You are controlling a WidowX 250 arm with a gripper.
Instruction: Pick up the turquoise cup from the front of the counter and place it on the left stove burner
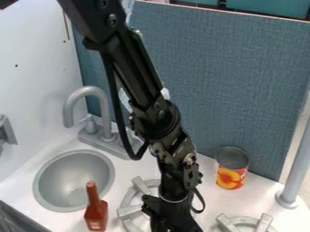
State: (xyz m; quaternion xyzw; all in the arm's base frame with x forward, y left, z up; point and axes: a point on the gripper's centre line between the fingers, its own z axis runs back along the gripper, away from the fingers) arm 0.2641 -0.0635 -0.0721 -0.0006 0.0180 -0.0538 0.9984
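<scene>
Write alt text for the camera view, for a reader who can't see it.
A black robot arm hangs over a white counter, its pincer beside a gray burner. A red-brown bottle stands near a round sink with a faucet; a red-and-yellow-labeled can stands by a blue panel.

A white tabletop (209, 199) leaves a gap between the yellow-and-red labelled can (231, 174) and the right grey ring-shaped burner (229, 225), and another between the can and the upright grey post (295, 170). The blue fabric panel (218, 90) blocks passage behind the can. A curved grey faucet (91, 90) rises over the back of the round grey sink (59, 176), whose front is open from above. The red-brown bottle (95, 213) narrows the way between sink and left grey burner (140, 185); the black robot arm (160, 118) crosses the middle.
</scene>
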